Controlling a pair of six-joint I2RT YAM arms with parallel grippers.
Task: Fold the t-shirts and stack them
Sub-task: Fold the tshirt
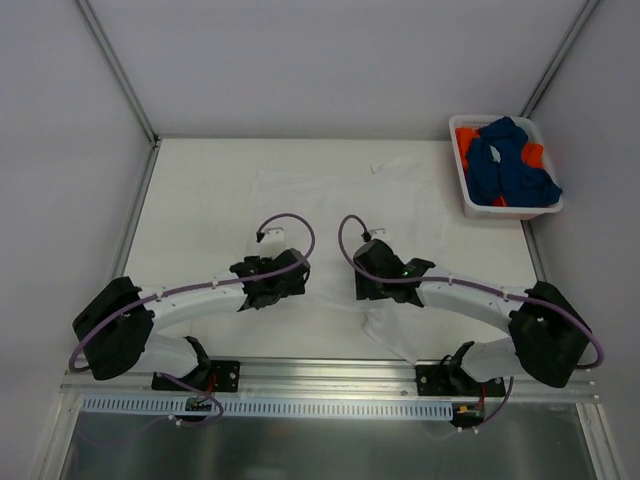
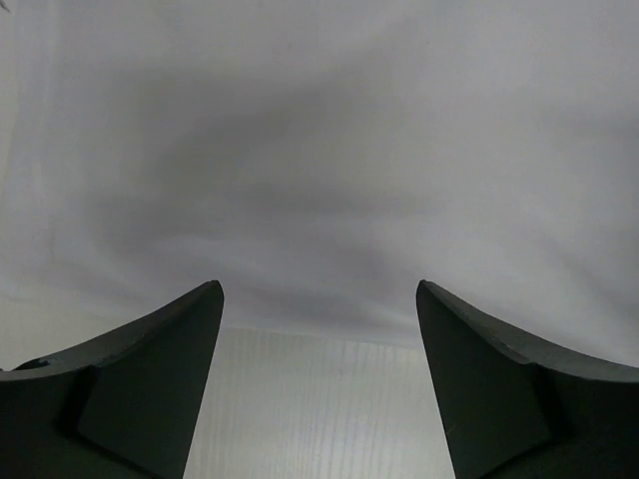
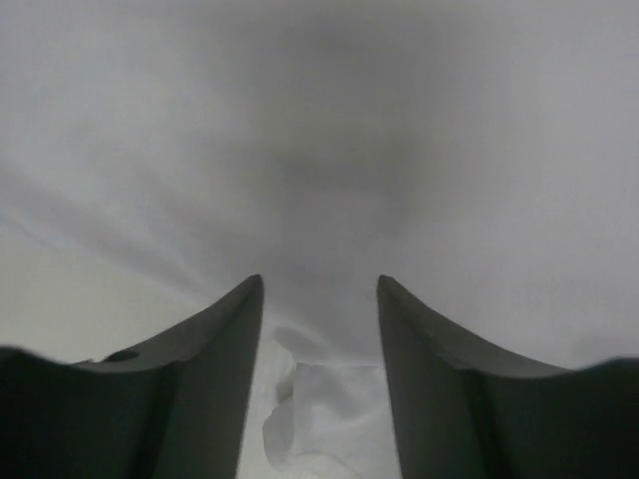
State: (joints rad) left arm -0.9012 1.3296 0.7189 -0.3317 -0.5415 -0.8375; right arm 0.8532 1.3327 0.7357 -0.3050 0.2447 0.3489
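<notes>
Against the table [image 1: 195,195], white t-shirt [image 1: 340,200] edges blur; left fingers [image 2: 150,389] and right fingers [image 3: 190,389] gape empty

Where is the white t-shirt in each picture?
Top view: the white t-shirt lies spread out in the middle of the table.
Left wrist view: the shirt fills the upper part, above the open left fingers.
Right wrist view: the shirt fills most of the picture, with a bunched bit between the right fingers.
Shared landmark: bare table beside the shirt's edge.
</notes>
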